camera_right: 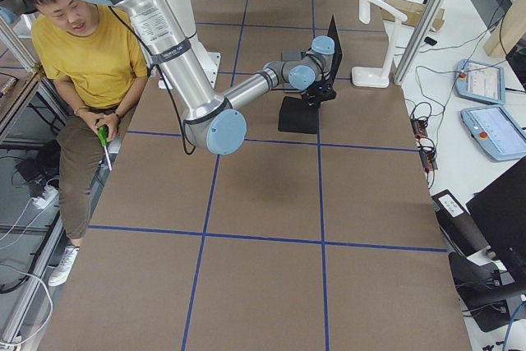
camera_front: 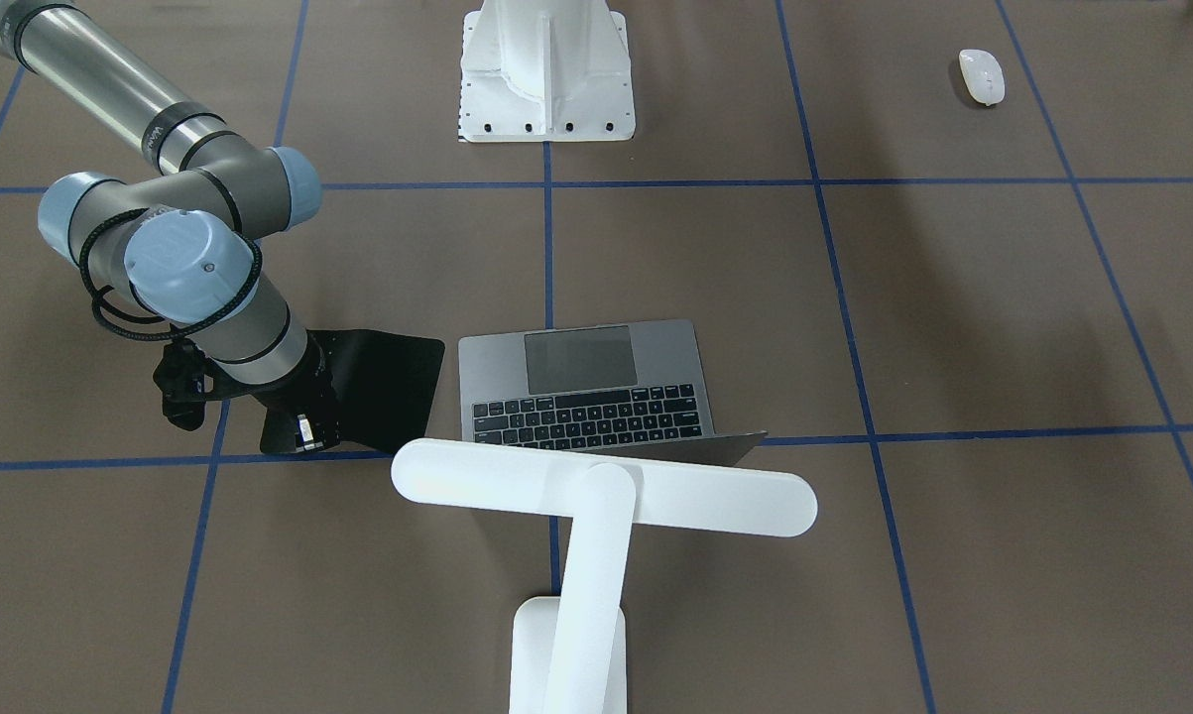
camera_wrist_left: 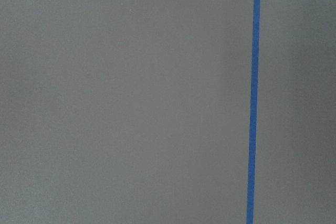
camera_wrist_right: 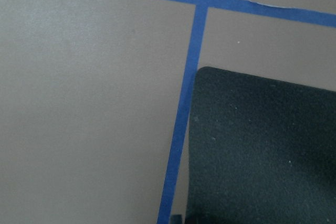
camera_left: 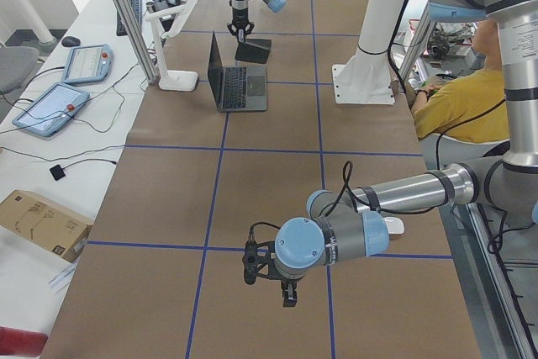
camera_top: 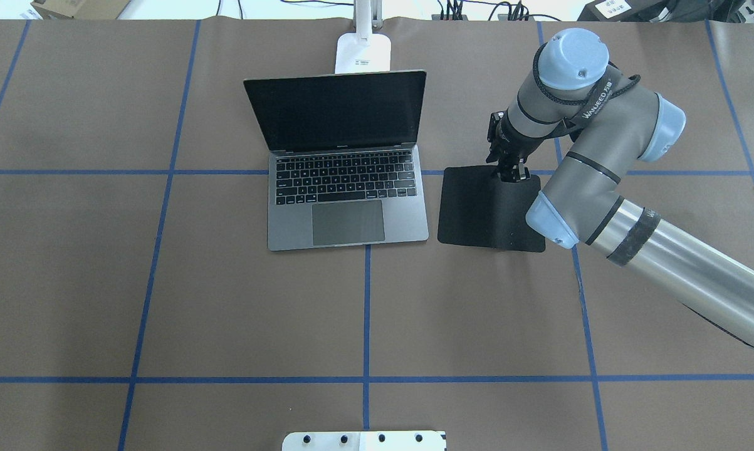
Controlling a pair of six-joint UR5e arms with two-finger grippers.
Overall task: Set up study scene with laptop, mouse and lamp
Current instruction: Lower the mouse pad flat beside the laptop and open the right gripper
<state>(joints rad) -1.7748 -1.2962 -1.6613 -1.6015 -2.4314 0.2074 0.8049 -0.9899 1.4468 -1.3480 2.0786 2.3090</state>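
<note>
The right tool [camera_top: 510, 174] stood pointing down at the far edge of the black mouse pad [camera_top: 477, 210], its fingers against that edge; whether they were apart, together or clamped on the pad could not be told from any view. The laptop [camera_top: 345, 188] sat open on the far middle of the tabletop [camera_top: 226, 300], its screen dark and its keyboard and trackpad facing the robot. The mouse pad lay just beside it on the robot's right with a narrow gap between them, and its right-hand part was partly hidden in the overhead view. The lamp [camera_front: 596, 496] stood directly behind the laptop's lid at the tabletop's far edge, base down and arm rising, with its long bar head running crosswise above the top of the lid. The mouse [camera_front: 982, 76] lay well apart from all of these, on the robot's left side near the robot's own edge, touching nothing. The left tool [camera_left: 288, 298] hung well above bare tabletop at the robot's left end, near the mouse but clear of it; its finger spacing could not be told. Blue tape lines [camera_top: 366, 313] marked the brown surface in a grid. The white pedestal [camera_front: 546, 79] was bolted at the robot's edge. A seated person [camera_right: 90, 47] in a yellow shirt was beside the tabletop.
</note>
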